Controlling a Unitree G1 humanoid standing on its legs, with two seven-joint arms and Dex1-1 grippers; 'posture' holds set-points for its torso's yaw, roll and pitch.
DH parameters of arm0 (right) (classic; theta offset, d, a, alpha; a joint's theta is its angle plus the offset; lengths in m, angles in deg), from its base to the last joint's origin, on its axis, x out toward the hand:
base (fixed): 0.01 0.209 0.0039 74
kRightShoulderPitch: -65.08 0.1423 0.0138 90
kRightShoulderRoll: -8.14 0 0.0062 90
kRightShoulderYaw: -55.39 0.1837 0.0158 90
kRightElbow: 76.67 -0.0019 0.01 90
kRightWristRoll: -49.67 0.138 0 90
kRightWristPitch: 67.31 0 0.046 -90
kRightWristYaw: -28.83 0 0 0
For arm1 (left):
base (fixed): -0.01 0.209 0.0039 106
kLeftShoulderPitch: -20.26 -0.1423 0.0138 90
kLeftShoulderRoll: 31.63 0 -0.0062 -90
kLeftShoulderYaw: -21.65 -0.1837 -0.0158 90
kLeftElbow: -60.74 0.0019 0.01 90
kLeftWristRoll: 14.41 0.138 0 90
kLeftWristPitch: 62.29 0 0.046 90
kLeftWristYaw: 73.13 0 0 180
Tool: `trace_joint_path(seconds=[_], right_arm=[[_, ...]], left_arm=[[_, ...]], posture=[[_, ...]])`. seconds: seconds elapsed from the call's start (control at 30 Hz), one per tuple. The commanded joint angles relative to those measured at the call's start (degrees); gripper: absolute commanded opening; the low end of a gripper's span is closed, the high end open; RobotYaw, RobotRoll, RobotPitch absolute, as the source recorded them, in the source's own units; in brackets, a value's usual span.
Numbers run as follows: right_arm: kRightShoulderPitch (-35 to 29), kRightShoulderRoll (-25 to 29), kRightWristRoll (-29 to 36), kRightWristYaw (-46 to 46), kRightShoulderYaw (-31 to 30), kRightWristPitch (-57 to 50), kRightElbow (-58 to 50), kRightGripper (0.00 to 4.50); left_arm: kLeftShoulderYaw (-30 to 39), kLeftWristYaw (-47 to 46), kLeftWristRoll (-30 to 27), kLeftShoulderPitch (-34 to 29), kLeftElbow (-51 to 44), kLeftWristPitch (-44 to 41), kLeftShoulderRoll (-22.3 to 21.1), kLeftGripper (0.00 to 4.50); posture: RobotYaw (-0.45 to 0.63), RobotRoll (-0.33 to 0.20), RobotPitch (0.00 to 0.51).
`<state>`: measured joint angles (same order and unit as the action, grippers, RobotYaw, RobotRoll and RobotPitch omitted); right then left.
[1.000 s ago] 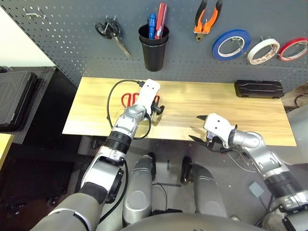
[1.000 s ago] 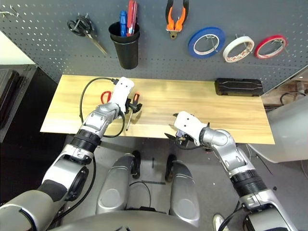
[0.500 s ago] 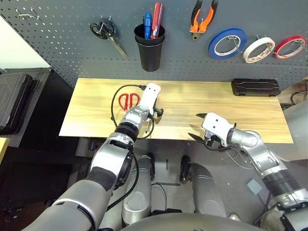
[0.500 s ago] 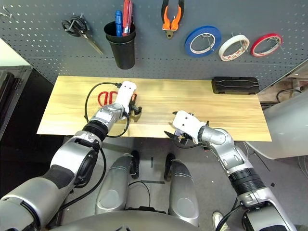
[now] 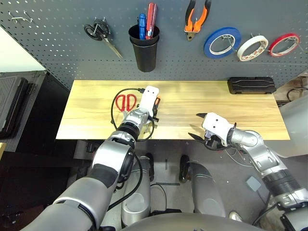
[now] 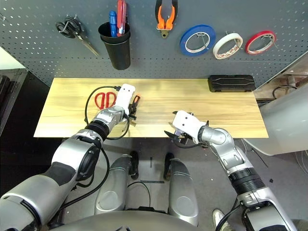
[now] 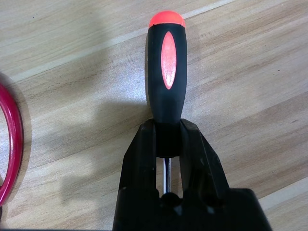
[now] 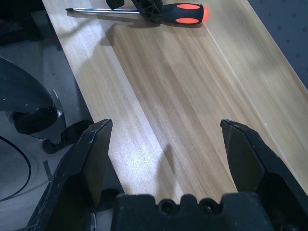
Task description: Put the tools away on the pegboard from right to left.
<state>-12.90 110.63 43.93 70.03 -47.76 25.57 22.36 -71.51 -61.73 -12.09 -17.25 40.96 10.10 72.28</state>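
Note:
A slim screwdriver (image 7: pixel 166 72) with a black-orange handle lies on the wooden table (image 5: pixel 86 120). My left gripper (image 7: pixel 167 127) is shut on the handle's lower end, where the shaft begins. Red-handled scissors (image 5: pixel 124 101) lie just to the left of that gripper (image 5: pixel 154 108). On the pegboard (image 5: pixel 57 43) hang the orange-and-black pliers (image 5: pixel 196 17) and the white tape roll (image 5: pixel 250 47). My right gripper (image 5: pixel 195 126) stands open over the table's front edge with nothing between its fingers; the right wrist view looks past it to the screwdriver (image 8: pixel 185 10).
On the pegboard hang black-handled scissors (image 5: pixel 102 34), a black cup (image 5: pixel 143 45) holding blue and red handled tools, a blue tape roll (image 5: pixel 221 42) and a red tape roll (image 5: pixel 284 44). A black case (image 5: pixel 251 85) lies at the table's back right.
My left gripper's fingers have closed on the screwdriver handle. The head camera has tilted, shifting the whole picture. The right arm has stayed put.

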Motion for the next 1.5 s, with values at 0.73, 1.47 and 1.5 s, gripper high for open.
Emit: trace_joint_path(seconds=[0.73,1.47,1.5], right_arm=[[5.0,-2.0,1.2,3.2,-0.5,5.8,8.4,4.5],[12.2,-3.4,5.4,5.8,3.0,13.0,21.3,4.5],[11.9,-3.2,7.1,6.5,4.2,13.0,20.7,4.5]], left_arm=[[5.8,-9.9,-3.7,-26.4,-57.2,-21.3,2.3,0.5],[12.4,-12.4,-9.3,-41.4,-92.3,-8.7,3.5,0.5],[12.6,-12.5,-9.6,-40.6,-93.1,-8.3,3.3,0.5]], posture=[[0.21,0.0,0.251],[0.34,0.0,0.221],[0.34,0.0,0.22]])
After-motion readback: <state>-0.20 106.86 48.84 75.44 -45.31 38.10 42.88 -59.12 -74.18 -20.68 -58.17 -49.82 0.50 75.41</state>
